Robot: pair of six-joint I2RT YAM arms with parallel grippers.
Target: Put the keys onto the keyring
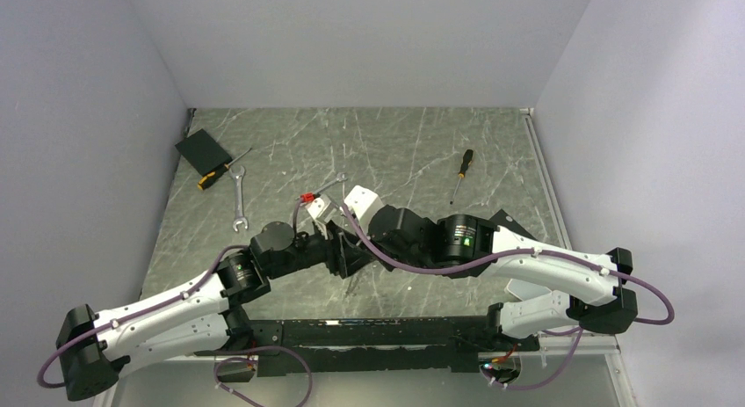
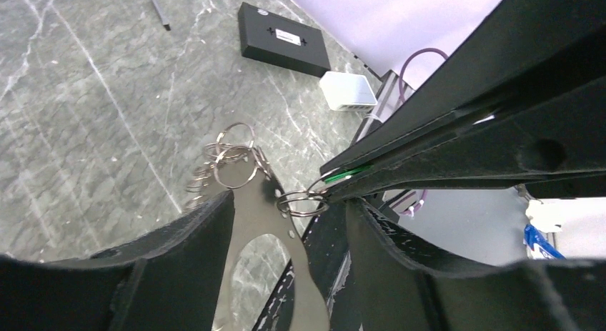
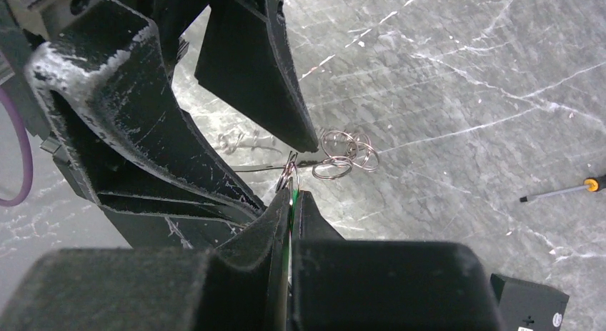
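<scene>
The keyring is a flat silvery plate with an oval hole [image 2: 246,195] and a bunch of split rings [image 2: 232,156] at its far end. My left gripper [image 2: 289,202] is still closing on the plate between its fingers, above the table. My right gripper [image 3: 293,195] is shut on the green-headed key [image 2: 346,173], seen as a green sliver [image 3: 292,202] between its pads. A small split ring [image 2: 304,202] sticks out from the right fingertips and touches the plate's edge. In the top view both grippers [image 1: 344,253] meet at the table's middle. The silvery key is out of view.
Two wrenches [image 1: 238,200] [image 1: 329,185], two orange-handled screwdrivers [image 1: 220,171] [image 1: 462,171] and a black pad [image 1: 202,148] lie further back. A black box [image 2: 284,39] and a white block [image 2: 348,91] sit by the right arm. A screwdriver [image 3: 564,190] lies to the right.
</scene>
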